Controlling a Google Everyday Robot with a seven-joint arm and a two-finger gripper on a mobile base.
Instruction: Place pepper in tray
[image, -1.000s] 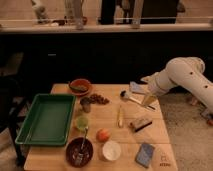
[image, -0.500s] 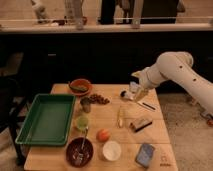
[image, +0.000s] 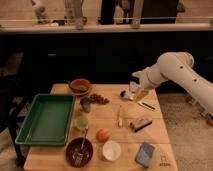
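The pepper (image: 77, 89) is slim and dark green and lies in the small orange bowl (image: 80, 86) at the back left of the wooden table. The large green tray (image: 30, 131) sits at the table's left edge, in front of the bowl, and holds nothing. My gripper (image: 130, 94) hangs from the white arm over the back right of the table, well to the right of the bowl and the pepper. Nothing shows in its grip.
Near the tray stand a pale green cup (image: 81, 122) and a dark can (image: 86, 105). An orange-red fruit (image: 102, 135), a white bowl (image: 111, 150), a dark bowl with a spoon (image: 79, 150), a blue packet (image: 146, 154), a brush (image: 141, 123) and a pen (image: 147, 105) lie farther right and forward.
The arm has shifted slightly left, with my gripper still over the back right of the table. The pepper and tray have not moved.
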